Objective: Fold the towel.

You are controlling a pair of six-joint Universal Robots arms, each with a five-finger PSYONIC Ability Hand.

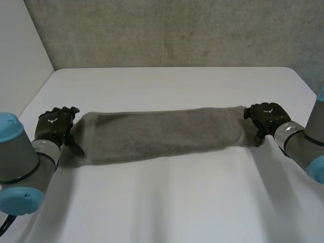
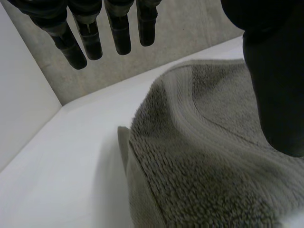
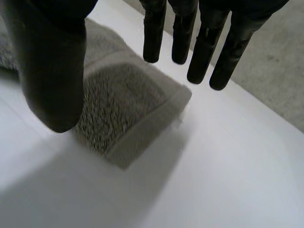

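Shows the towel [image 1: 162,134] stretched as a long grey band across the middle of the white table [image 1: 167,202], with the left hand [image 1: 54,124] at its nine o'clock end and the right hand [image 1: 266,117] at its three o'clock end, both straight-fingered, thumbs apart, clasping nothing.

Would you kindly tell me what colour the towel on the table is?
The towel is plain brownish grey, without pattern; the left wrist view shows it best.
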